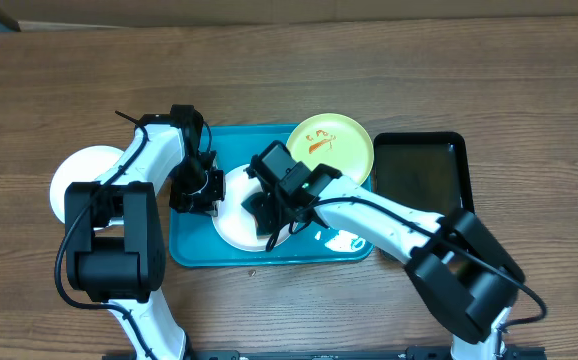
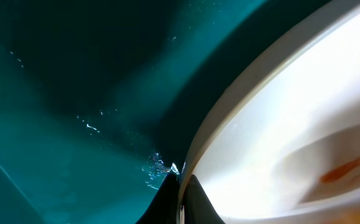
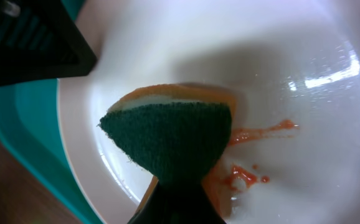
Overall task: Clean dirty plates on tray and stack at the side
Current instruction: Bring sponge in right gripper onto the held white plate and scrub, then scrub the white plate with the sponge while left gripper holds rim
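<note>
Wood table (image 1: 369, 60) with the teal tray (image 1: 194, 250) in the middle and a black tray (image 1: 419, 170) to its right.

Step in hand, as I read it: scrubbing the white plate (image 1: 231, 225) that lies on the teal tray's left half.
- Right gripper (image 1: 269, 215) is clamped on a sponge (image 3: 167, 140), green scouring face forward and orange foam behind. The sponge sits on the plate's inner surface.
- Red sauce (image 3: 245, 176) lies just beside and below the sponge's right edge, with a thinner streak running off to the right. The wipe should sweep that way, pressing flat so the scouring face covers both marks.
- Left gripper (image 1: 201, 192) is at the plate's left rim. The wrist view shows its dark fingertips (image 2: 198, 202) on either side of the rim, so it looks pinched on and bracing the plate. A firm hold should stop the plate sliding on the wet tray.
- Risk: a hard push toward the rim could tip the plate.

The yellow plate (image 1: 331, 148) sits on the tray's top right corner, smeared and well apart from both grippers. The other white plate (image 1: 79, 170) lies off the tray at the left, partly under the left arm.
</note>
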Controlling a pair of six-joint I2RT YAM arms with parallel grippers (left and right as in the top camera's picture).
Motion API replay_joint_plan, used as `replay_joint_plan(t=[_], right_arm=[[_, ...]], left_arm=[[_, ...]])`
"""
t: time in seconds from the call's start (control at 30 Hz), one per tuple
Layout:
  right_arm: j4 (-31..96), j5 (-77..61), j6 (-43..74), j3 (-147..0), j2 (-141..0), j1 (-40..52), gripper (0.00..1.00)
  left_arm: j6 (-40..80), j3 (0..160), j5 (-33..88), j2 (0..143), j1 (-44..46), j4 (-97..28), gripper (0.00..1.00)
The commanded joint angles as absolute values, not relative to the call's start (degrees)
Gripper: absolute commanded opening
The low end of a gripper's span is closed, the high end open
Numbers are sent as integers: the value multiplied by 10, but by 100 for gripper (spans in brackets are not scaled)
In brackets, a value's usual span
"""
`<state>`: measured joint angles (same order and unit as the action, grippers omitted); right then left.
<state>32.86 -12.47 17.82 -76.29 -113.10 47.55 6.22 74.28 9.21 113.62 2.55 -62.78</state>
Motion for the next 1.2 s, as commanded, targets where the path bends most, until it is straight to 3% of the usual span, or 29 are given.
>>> replay_joint_plan(t=[0.0, 0.3, 0.43, 0.73, 0.93, 1.17], right_arm=[[319, -121, 180, -773, -1152, 484, 4], [356, 36, 196, -790, -1167, 459, 4], [365, 34, 198, -810, -1167, 430, 4], [359, -179, 142, -810, -1167, 452, 4], [347, -39, 131, -840, -1167, 444, 4], [344, 13, 15, -870, -1168, 430, 4]], left_arm=[[64, 735, 84, 1135, 30, -628, 4], [64, 735, 84, 1135, 30, -630, 4], [64, 735, 84, 1135, 30, -630, 4], [64, 735, 84, 1135, 30, -630, 4], [64, 735, 84, 1135, 30, -630, 4], [64, 735, 84, 1135, 30, -630, 4]])
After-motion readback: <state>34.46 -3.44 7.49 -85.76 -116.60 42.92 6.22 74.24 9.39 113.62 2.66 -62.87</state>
